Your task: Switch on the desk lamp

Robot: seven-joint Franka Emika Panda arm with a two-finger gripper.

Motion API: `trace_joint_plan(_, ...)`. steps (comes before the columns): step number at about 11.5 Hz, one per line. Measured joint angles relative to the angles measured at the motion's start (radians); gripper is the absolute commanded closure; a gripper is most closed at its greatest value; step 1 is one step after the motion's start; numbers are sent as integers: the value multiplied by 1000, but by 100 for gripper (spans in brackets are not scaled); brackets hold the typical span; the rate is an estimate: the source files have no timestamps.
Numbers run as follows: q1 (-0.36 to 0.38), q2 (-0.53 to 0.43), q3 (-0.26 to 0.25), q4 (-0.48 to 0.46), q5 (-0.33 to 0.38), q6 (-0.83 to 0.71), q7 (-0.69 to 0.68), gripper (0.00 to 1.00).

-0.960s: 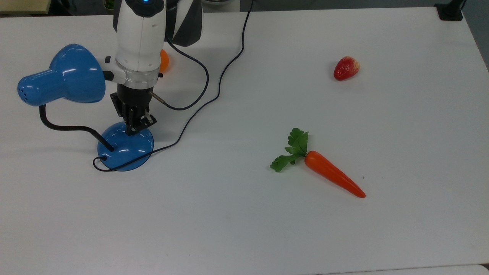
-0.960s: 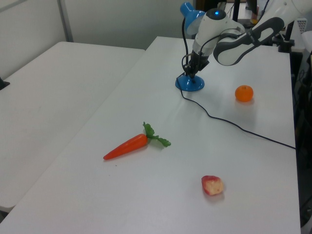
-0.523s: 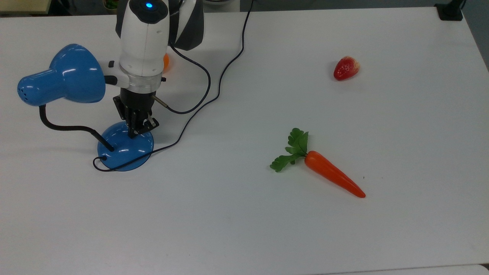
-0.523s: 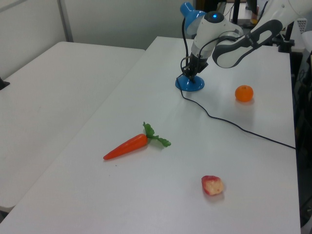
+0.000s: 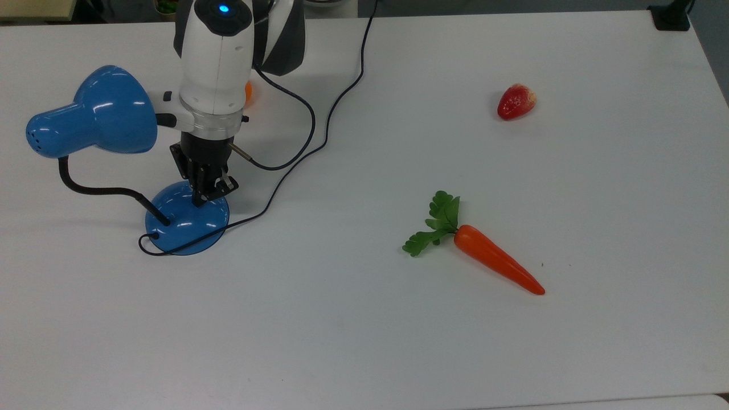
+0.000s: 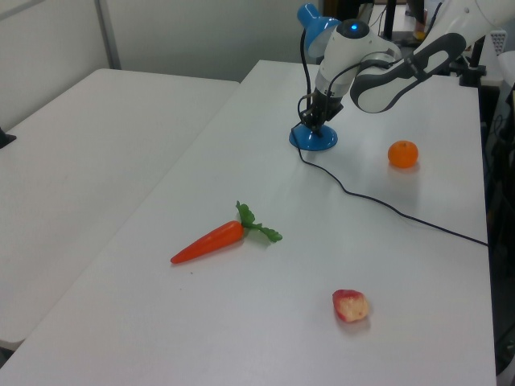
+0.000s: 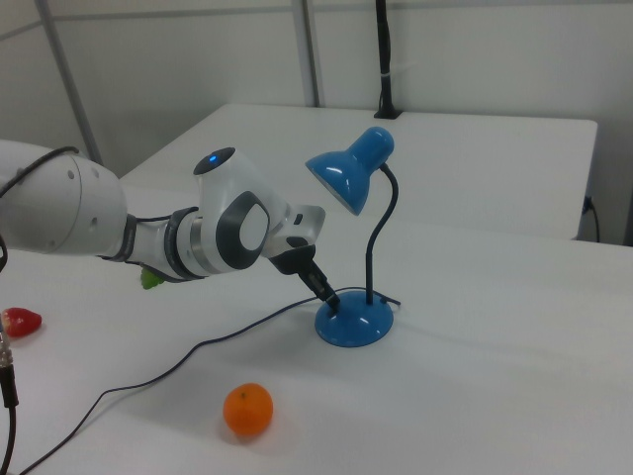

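The desk lamp stands at the top view's left: a glossy blue shade [image 5: 108, 108], a black bendy neck [image 5: 97, 191] and a round blue base [image 5: 188, 225]. My gripper [image 5: 199, 196] points down with its fingers shut, and its tip rests on the upper edge of the base. In the right view the gripper [image 7: 333, 300] touches the left side of the base [image 7: 356, 325], under the shade [image 7: 351, 173], which shows no glow. The switch is hidden under the fingers. In the left view the gripper [image 6: 310, 127] meets the base [image 6: 315, 141] at the table's far end.
The lamp's thin black cord [image 5: 296, 165] runs from the base toward the top view's upper middle. A toy carrot [image 5: 495, 259] and a strawberry [image 5: 515, 101] lie to the top view's right. An orange [image 7: 247, 409] sits near the arm.
The arm has shifted slightly downward in the top view over the last second, keeping the gripper tip on the lamp base. The lamp has not moved.
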Motion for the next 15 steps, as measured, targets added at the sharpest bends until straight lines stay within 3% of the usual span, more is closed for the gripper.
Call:
trace_joint_plan(7,3,8,0,1,-3,1,14,95)
trace_joint_plan(11,3,16,0,2,-99,20,101,95)
trace_joint_plan(15,2,28,0,19,-110,20,109,95)
